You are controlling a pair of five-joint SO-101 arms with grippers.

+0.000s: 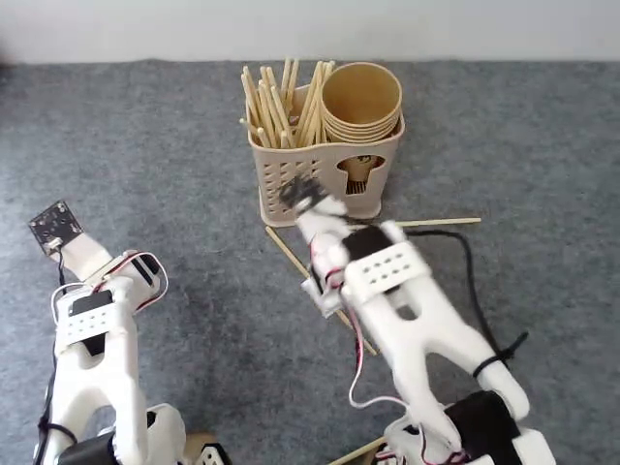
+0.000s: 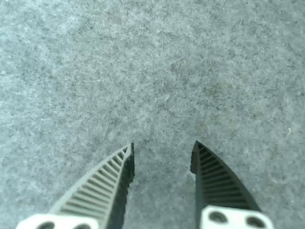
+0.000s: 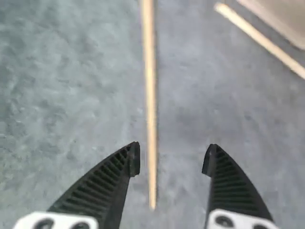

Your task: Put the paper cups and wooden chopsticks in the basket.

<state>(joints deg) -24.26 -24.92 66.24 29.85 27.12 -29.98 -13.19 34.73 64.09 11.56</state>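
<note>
- Grey felt-covered desk: carries everything listed below.
- White left arm: at the desk's left side, well apart from the basket. The left jaws are released, spread over bare felt and grasping nothing.
- Beige slotted plastic basket: stands upright at the far middle of the desk.
- Bundle of pale wooden chopsticks: stands on end in the basket's left part.
- Stack of brown paper cups: nested, mouths up, in the basket's right part.
- Loose wooden chopstick: flat on the felt in front of the basket, running between the right jaws.
- White right arm: just before the basket. The right jaws are released and astride that chopstick.
- Second loose wooden chopstick: flat on the felt by the basket's right foot.
</note>
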